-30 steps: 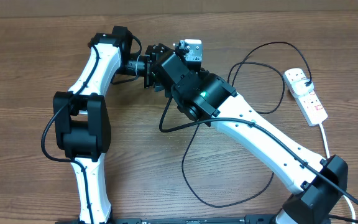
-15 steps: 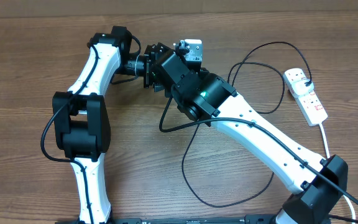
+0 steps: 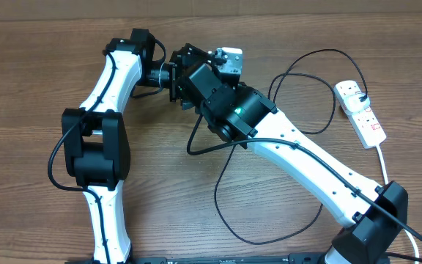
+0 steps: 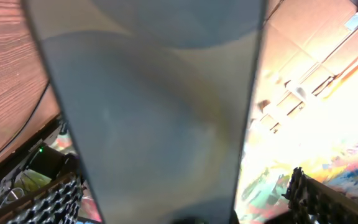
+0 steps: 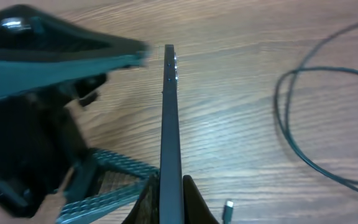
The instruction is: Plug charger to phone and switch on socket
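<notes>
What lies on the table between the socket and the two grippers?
Only the charger, its black cable looping across the bare wooden table toward the socket. The overhead view shows it.

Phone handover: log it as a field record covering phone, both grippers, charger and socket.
phone: on edge, clamped in the right gripper
right gripper: shut on phone
left gripper: open, straddling phone
charger: loose loops on table
connector tip: lying free on table, not in phone
socket: far right of table, switch state unreadable
</notes>
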{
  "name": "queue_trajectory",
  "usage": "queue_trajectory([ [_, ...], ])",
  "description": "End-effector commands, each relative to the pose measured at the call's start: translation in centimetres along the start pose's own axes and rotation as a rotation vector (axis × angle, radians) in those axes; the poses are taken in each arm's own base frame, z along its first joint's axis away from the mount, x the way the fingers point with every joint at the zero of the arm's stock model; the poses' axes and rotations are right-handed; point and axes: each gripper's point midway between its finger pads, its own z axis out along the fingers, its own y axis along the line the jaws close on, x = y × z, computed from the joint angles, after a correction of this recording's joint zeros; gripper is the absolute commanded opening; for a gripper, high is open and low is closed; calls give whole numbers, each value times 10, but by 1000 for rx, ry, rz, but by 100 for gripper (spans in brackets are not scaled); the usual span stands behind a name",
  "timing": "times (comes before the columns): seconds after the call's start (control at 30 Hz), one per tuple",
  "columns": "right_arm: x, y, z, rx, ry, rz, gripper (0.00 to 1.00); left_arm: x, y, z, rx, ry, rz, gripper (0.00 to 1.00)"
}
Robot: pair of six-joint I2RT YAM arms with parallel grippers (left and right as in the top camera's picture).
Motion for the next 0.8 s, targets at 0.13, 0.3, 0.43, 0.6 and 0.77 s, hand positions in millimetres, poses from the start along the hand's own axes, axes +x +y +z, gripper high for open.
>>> queue_trajectory([
  [0.13, -60, -40, -36, 18, -141, 346, 4, -9, 8, -3, -83, -58, 17, 100],
  [0.3, -75, -63, -55, -68, -85, 587, 4, -9, 8, -3, -83, -58, 18, 99],
  [0.43, -80, -67, -64, -165, 13, 774, 4, -7, 4, -2, -61, -44, 17, 95],
  [0.6, -75, -61, -63, -243, 170, 989, 4, 3, -13, -2, 36, 17, 8, 90],
  [0.77, -74, -60, -63, -243, 212, 1121, 4, 3, -13, -1, 34, 20, -87, 87],
])
